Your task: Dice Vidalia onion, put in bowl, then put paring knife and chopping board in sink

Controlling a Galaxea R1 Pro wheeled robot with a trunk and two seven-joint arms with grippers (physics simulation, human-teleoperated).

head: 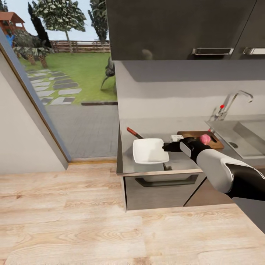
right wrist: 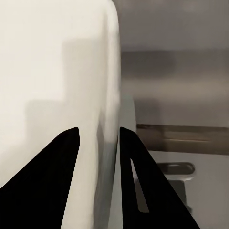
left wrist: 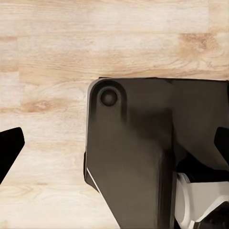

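Observation:
The white squarish bowl [head: 148, 151] sits at the countertop's [head: 184, 163] left end. My right gripper [head: 168, 147] reaches its right rim, and in the right wrist view my right gripper [right wrist: 98, 129] has its two fingers close on either side of the bowl's wall [right wrist: 57, 71], shut on it. The pink onion [head: 205, 138] rests on the brown chopping board [head: 215, 141], just behind my right wrist. Behind the bowl lies the paring knife [head: 133, 132], its blade end hidden by the bowl. The sink [head: 244, 138] is at the right. My left gripper [left wrist: 114, 148] hangs open above the wooden floor.
A chrome tap [head: 232, 103] with a red dot stands behind the sink. A small white object [head: 176, 137] lies by the board's left end. Dark wall cabinets [head: 176, 25] hang overhead. A glass opening onto a garden is at the left. Wooden floor [head: 73, 221] spreads before the counter.

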